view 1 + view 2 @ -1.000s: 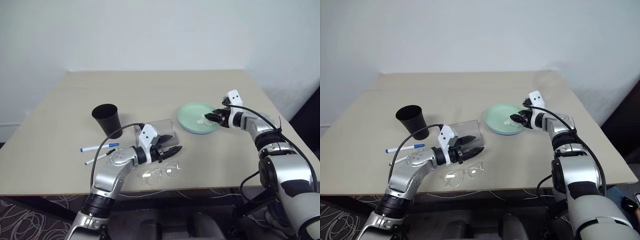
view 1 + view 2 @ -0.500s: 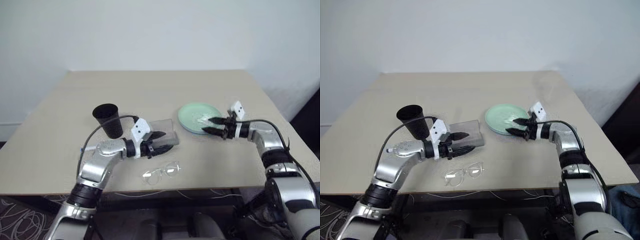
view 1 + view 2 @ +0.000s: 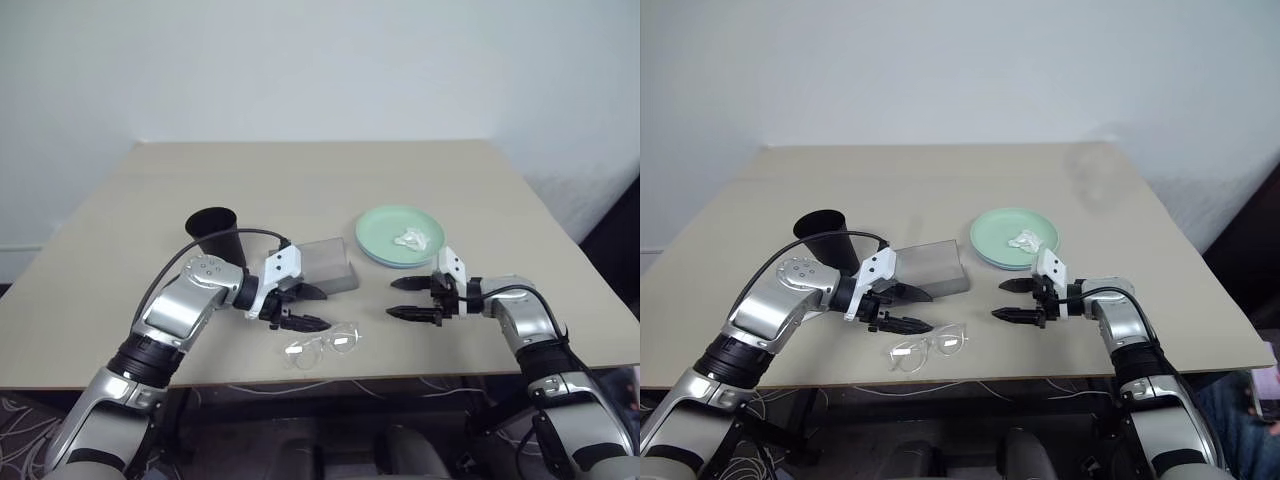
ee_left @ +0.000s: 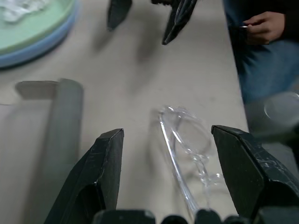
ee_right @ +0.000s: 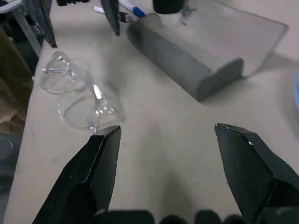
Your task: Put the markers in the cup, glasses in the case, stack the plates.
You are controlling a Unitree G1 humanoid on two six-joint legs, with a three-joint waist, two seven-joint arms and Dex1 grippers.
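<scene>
The beige rectangular table (image 3: 300,180) carries all task items. Toward the left edge stands the black tapered plastic cup (image 3: 217,235), upright, rim uppermost. The two thin white markers (image 5: 125,8) lie on the tabletop beside the cup, one with a blue cap; in the right wrist view they show just past the far end of the case. The left gripper (image 3: 300,307) hangs low over the table near the front edge, pointing toward the right, its two black fingers (image 4: 100,172) spread apart and holding nothing; the left wrist view places the glasses between them, apart from both. Immediately behind this gripper lies the flat grey rectangular case (image 3: 328,265) with its translucent lid (image 5: 233,32) standing open. The clear transparent-framed glasses (image 3: 322,344) rest on the table close to the front edge, just in front of the case and between the two grippers. The right gripper (image 3: 408,298) points leftward toward the glasses, low over the table, its fingers (image 5: 100,168) wide apart and empty. Behind it, toward the right edge, the two round shallow plates are stacked: the pale mint green plate (image 3: 400,232) sits on the light blue plate (image 4: 32,44), whose rim shows beneath. A small crumpled white scrap (image 3: 410,239) lies in the green plate. A person's hand (image 4: 261,25) appears beyond the table's front edge.
</scene>
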